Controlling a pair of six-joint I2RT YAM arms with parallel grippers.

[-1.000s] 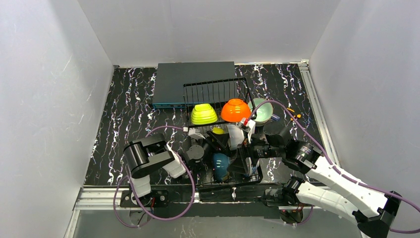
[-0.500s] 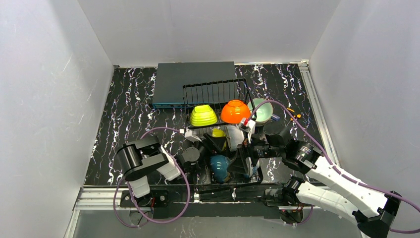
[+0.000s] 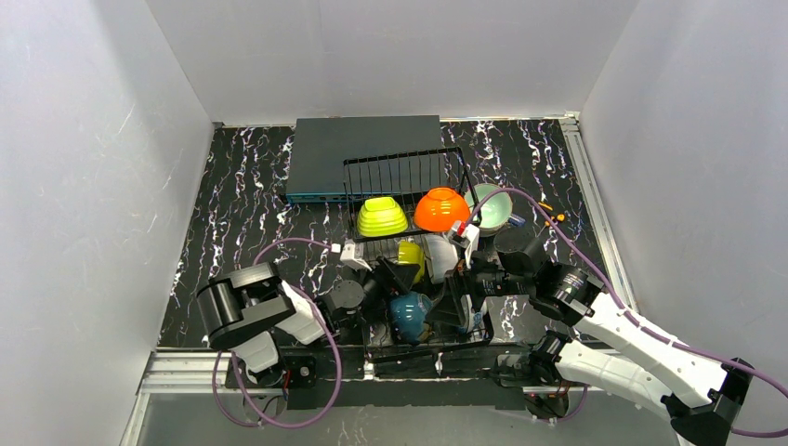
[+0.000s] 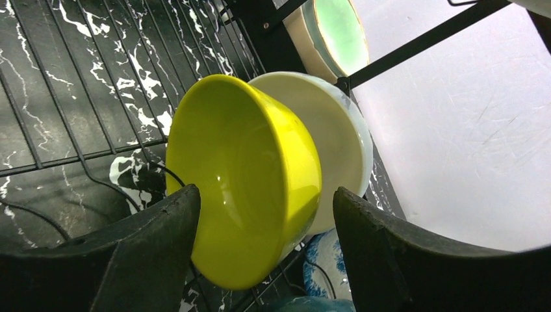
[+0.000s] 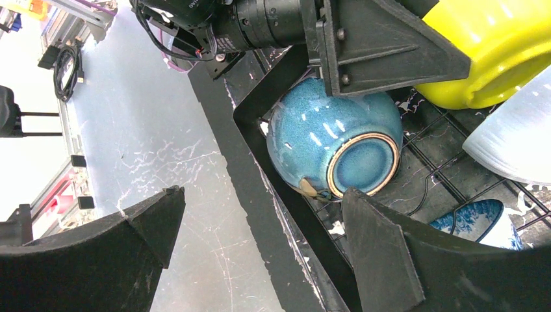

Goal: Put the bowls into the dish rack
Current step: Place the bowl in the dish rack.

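Observation:
The dish rack [image 3: 401, 172] stands mid-table. On its back tier sit a lime green bowl [image 3: 382, 216] and an orange bowl [image 3: 442, 207]; a mint bowl [image 3: 492, 208] stands to the right of the rack. Lower down, a yellow bowl [image 4: 250, 175] stands on edge against a white bowl [image 4: 338, 143]. My left gripper [image 4: 266, 195] is open around the yellow bowl, with a gap on the right side. In front lies a teal bowl [image 5: 334, 143], bottom towards my right gripper [image 5: 261, 194]. That gripper is open and empty, straddling the rack's front rail. A blue-white patterned bowl [image 5: 481, 218] shows at the right.
A flat dark grey box [image 3: 362, 153] lies behind the rack. The left gripper's finger hangs just above the teal bowl, close to my right gripper. Grey walls close in the table on three sides. Small orange items [image 3: 556, 216] lie at the right.
The left arm has drawn back towards the near left. Its jaws have widened a little around the yellow bowl, which stays in the rack. The right arm has not moved.

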